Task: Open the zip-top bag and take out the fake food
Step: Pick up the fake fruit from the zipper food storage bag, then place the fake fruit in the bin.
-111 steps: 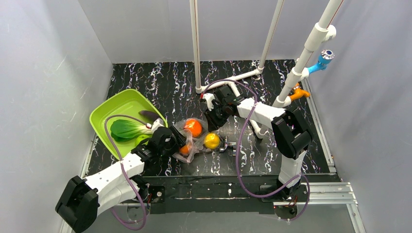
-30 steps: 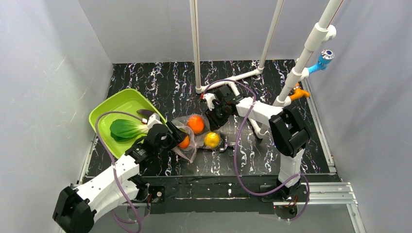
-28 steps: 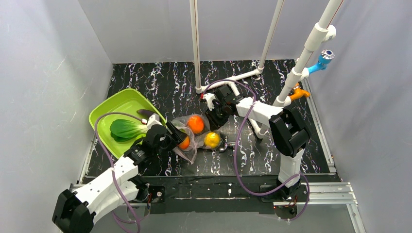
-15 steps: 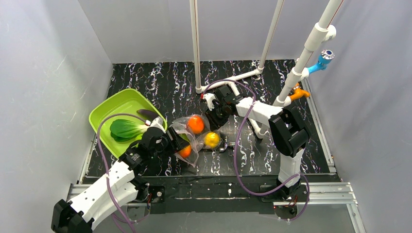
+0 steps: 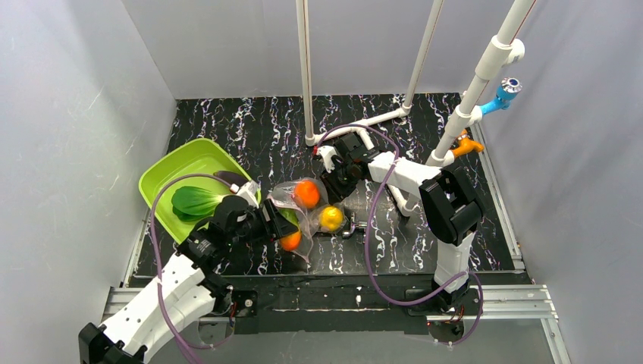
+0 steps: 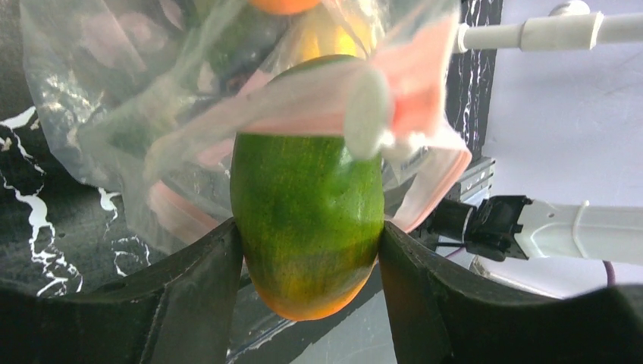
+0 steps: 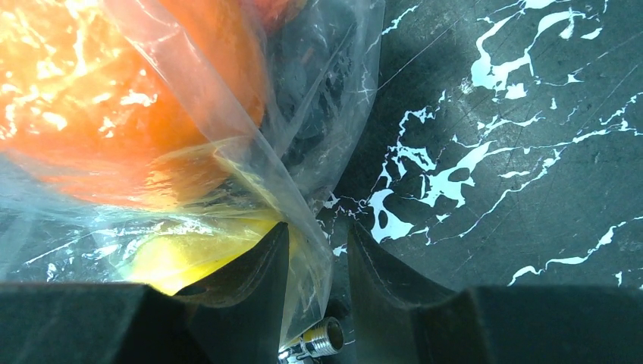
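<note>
Lying on the dark tabletop (image 5: 250, 129) near the green tray (image 5: 189, 163), the zip-top bag (image 5: 300, 220) has its thin side beside the parted fingers of the right end effector (image 7: 317, 231). The left end effector (image 6: 307, 235) squeezes the green round fruit (image 6: 307, 201) at the bag's pink mouth.
</note>
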Controlling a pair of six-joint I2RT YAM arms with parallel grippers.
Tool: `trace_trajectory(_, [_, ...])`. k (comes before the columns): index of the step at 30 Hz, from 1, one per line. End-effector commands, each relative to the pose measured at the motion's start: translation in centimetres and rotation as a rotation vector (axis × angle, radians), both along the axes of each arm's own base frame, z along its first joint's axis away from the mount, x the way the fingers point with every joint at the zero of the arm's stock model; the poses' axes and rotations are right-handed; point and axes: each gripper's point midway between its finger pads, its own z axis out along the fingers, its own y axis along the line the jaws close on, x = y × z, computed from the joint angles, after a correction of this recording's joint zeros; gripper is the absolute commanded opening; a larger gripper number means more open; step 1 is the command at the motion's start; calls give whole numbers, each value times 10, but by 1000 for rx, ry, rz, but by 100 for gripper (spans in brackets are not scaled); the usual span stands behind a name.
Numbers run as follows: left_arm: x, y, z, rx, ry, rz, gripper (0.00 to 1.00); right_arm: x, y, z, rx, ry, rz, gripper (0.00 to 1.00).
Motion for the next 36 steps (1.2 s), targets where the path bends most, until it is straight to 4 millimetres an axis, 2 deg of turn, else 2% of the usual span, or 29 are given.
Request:
trace_trajectory(1, [-20, 3, 9, 5, 13, -79, 0, 3, -8, -8, -54, -6, 4, 41])
trace_trajectory(14, [-69, 27, 22, 81, 55, -203, 0, 4, -10, -11, -64, -9, 3, 41])
trace_trajectory(22, [-93, 65, 27, 202, 65, -160, 0, 4, -11, -12, -70, -10, 3, 41])
trace_trajectory(29, [-89, 101, 52, 324, -35, -46, 0, 4, -10, -13, -71, -8, 5, 41])
trace_trajectory(36, [-61, 135, 68, 490, -137, 100, 0, 4, -11, -14, -74, -4, 6, 41])
